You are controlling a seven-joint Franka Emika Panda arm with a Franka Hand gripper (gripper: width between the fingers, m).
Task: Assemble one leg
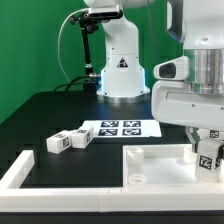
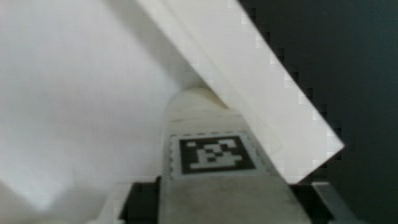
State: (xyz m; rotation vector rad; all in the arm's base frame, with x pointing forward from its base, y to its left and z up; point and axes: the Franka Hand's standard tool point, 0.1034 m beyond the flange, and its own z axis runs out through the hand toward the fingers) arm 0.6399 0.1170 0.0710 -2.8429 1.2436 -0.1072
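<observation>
My gripper (image 1: pixel 206 148) is shut on one leg (image 1: pixel 208 162), a small white post with a black-and-white tag, and holds it upright over the right part of the large flat white panel (image 1: pixel 150 165). In the wrist view the leg (image 2: pixel 214 125) stands between the dark fingers (image 2: pixel 150 200), its far end down at the panel's surface (image 2: pixel 80 90) close to the panel's slanting edge (image 2: pixel 249 70). Whether it touches the panel I cannot tell. Two more legs (image 1: pixel 58 142) (image 1: pixel 81 136) lie on the black table at the exterior view's left.
The marker board (image 1: pixel 120 128) lies behind the panel. A low white rail (image 1: pixel 20 172) runs along the front and left of the table. The robot's white base (image 1: pixel 120 70) stands at the back before a green backdrop.
</observation>
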